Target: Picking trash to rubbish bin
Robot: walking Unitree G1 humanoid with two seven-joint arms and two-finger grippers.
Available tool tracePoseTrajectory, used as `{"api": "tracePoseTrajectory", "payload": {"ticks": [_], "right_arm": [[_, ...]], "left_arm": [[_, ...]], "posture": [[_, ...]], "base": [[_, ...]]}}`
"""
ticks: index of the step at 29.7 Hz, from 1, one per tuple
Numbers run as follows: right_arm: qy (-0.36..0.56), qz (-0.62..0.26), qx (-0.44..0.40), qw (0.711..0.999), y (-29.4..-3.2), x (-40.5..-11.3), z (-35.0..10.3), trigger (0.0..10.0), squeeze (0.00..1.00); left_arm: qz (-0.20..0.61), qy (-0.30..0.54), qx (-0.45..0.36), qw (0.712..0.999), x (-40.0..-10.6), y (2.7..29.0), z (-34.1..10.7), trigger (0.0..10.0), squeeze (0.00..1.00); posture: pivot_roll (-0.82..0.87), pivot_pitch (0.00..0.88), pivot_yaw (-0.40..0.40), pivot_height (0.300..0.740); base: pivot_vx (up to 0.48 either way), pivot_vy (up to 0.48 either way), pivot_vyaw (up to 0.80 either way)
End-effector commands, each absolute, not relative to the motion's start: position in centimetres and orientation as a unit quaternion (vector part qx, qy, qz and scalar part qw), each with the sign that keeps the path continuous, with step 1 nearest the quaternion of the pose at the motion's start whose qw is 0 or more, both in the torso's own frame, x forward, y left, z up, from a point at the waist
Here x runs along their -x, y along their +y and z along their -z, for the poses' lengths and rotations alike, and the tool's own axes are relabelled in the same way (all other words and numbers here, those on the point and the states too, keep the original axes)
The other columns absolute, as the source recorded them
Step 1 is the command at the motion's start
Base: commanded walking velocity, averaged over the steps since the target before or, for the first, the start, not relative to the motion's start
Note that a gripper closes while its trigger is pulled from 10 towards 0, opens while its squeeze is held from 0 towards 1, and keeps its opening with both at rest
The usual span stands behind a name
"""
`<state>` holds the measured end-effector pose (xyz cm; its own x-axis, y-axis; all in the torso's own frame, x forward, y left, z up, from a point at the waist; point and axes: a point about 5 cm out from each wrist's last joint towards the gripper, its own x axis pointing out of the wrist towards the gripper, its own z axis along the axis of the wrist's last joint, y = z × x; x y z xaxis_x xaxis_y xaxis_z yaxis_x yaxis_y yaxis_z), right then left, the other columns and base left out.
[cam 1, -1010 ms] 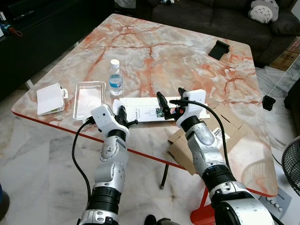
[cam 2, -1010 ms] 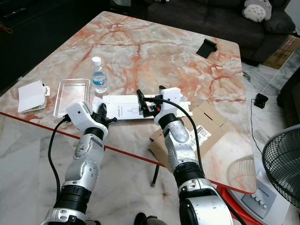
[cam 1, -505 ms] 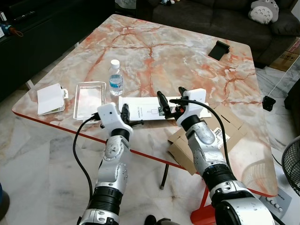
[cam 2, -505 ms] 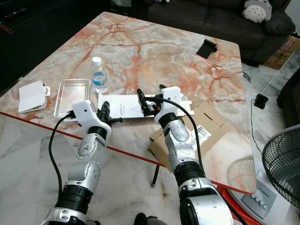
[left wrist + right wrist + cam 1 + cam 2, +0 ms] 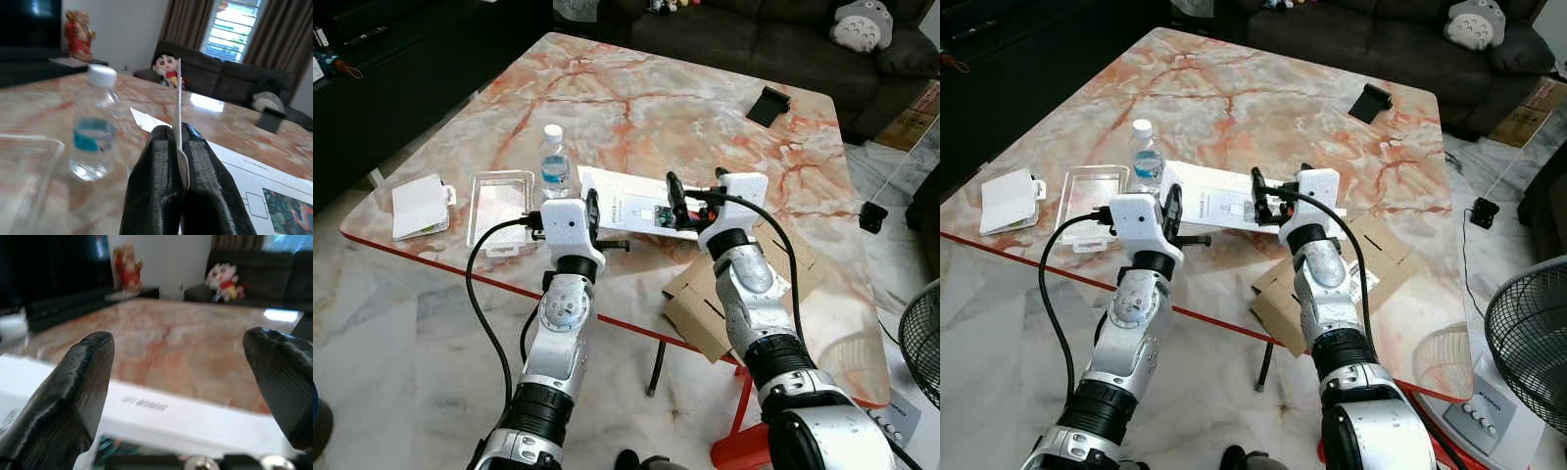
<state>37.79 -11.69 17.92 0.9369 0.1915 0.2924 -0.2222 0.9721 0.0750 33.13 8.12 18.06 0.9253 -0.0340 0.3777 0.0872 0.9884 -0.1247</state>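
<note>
1. The left gripper is pinching the near edge of a flat white box, its two black fingers pressed tight together on it.
2. The box is lying across the marble table, just beside a water bottle, with its left end tilting up.
3. The right gripper is hovering over the box's right end, its fingers spread wide and gripping nothing.
4. A clear tray is sitting left of the bottle.
</note>
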Motion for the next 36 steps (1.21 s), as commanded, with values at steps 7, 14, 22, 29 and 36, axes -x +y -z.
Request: {"api": "tracePoseTrajectory", "payload": {"ticks": [7,14,22,29,36], "right_arm": [[-0.174,-0.090,-0.049,0.980,-11.9,-37.9,-19.5,10.0,0.00],[-0.181,-0.084,-0.055,0.978,-11.9,-37.9,-19.8,10.0,0.00],[-0.189,-0.078,-0.058,0.977,-12.0,-37.8,-19.9,10.0,0.00],[-0.191,-0.075,-0.061,0.977,-12.1,-37.8,-20.0,10.0,0.00],[-0.193,-0.064,-0.064,0.977,-12.4,-37.9,-20.2,10.0,0.00]], "left_arm": [[0.023,-0.249,0.059,0.966,-33.1,8.2,-20.6,10.0,0.00],[0.016,-0.266,0.049,0.963,-33.0,8.3,-21.3,10.0,0.00],[0.026,-0.268,0.033,0.963,-32.9,7.8,-21.0,10.0,0.00],[0.026,-0.261,0.036,0.964,-32.8,7.9,-20.8,10.0,0.00],[0.015,-0.236,0.042,0.971,-33.3,8.4,-19.9,10.0,0.00]], "posture": [[0.07,0.127,-0.128,0.740],[0.07,0.125,-0.123,0.740],[0.07,0.108,-0.114,0.740],[0.08,0.106,-0.108,0.740],[0.08,0.110,-0.105,0.740]], "base": [[0.000,0.000,0.00],[0.000,0.000,0.00],[0.000,0.000,0.00],[0.000,0.000,0.00],[0.000,0.000,0.00]]}}
